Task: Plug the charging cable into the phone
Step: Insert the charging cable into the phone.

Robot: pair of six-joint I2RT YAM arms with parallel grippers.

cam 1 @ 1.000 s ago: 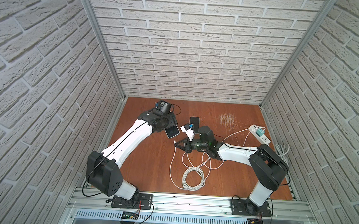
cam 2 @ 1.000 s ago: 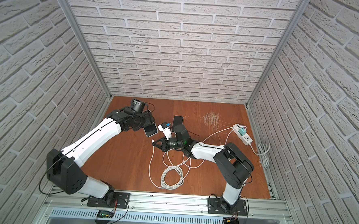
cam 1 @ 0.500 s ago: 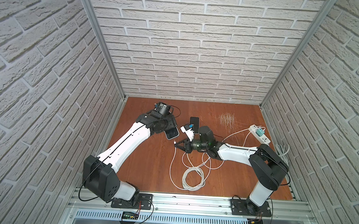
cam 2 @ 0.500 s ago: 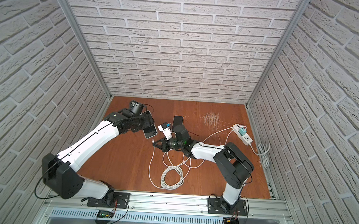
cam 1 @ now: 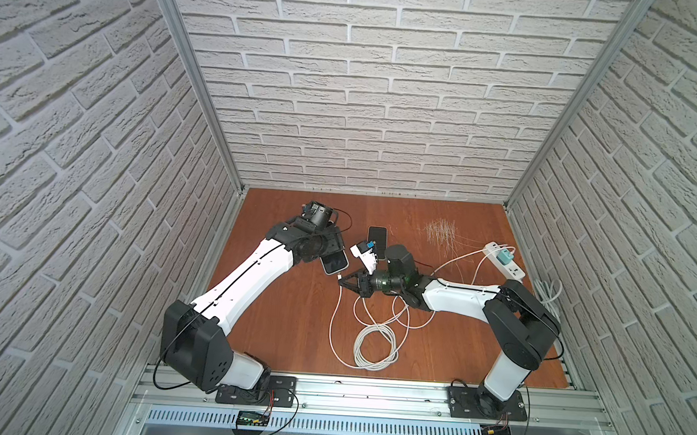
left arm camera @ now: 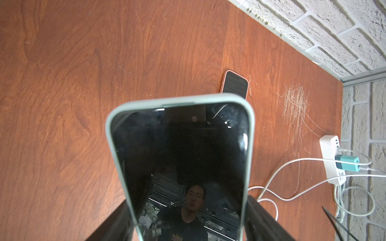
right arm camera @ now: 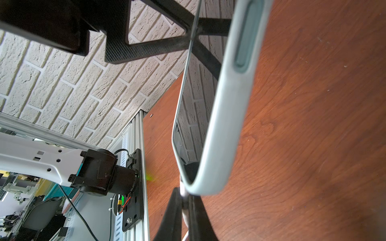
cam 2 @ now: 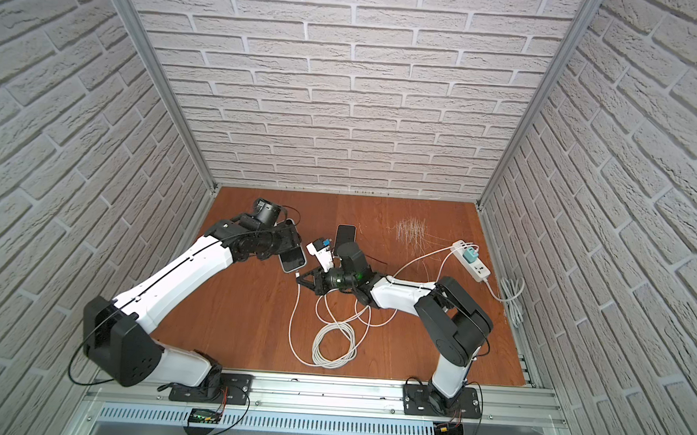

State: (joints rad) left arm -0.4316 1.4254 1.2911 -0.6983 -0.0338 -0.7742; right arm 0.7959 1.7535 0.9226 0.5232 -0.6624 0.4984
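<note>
Two grippers: right gripper (cam 1: 341, 280) pinched shut on the plug of the charging cable (cam 1: 333, 316); left gripper (left arm camera: 188, 227) clamps the phone (cam 1: 334, 262).
Phone from plug: directly ahead, bottom edge touching.
Long axis: runs away from the tips, slanting toward the left gripper.
Seated: cannot tell.

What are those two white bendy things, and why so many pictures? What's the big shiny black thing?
They are two robot arms bolted beside a wooden table. Two pictures look down from above; two come from little cameras on the arms' wrists, so things look huge there. The left gripper holds a phone in a pale green case: that's the shiny thing. The right gripper is pinched shut on the end of a white charging cable, right at the phone's bottom edge; I can't tell if it's plugged in. Also on the table: the cable's loops, another phone and a power strip.
</note>
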